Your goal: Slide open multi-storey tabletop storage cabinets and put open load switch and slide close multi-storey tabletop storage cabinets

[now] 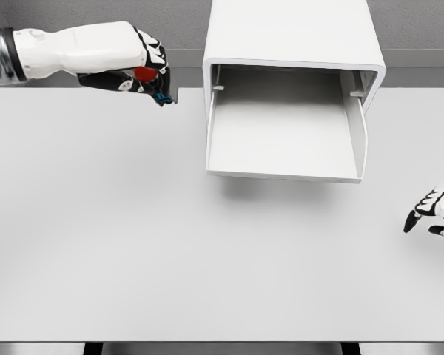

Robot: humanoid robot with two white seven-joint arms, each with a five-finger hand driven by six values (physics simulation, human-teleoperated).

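A white storage cabinet (292, 37) stands at the back of the table, right of the middle. Its drawer (281, 159) is pulled out toward me and nothing shows inside. My left hand (149, 78) hovers at the back left, a short way left of the cabinet, with fingers curled around a small load switch (149, 75) that has a red part and a blue tip. My right hand (433, 211) shows at the right edge, low over the table, fingers loosely spread and holding nothing.
The white table (133, 244) spans the whole view, with its front edge near the bottom. A grey wall runs behind the cabinet.
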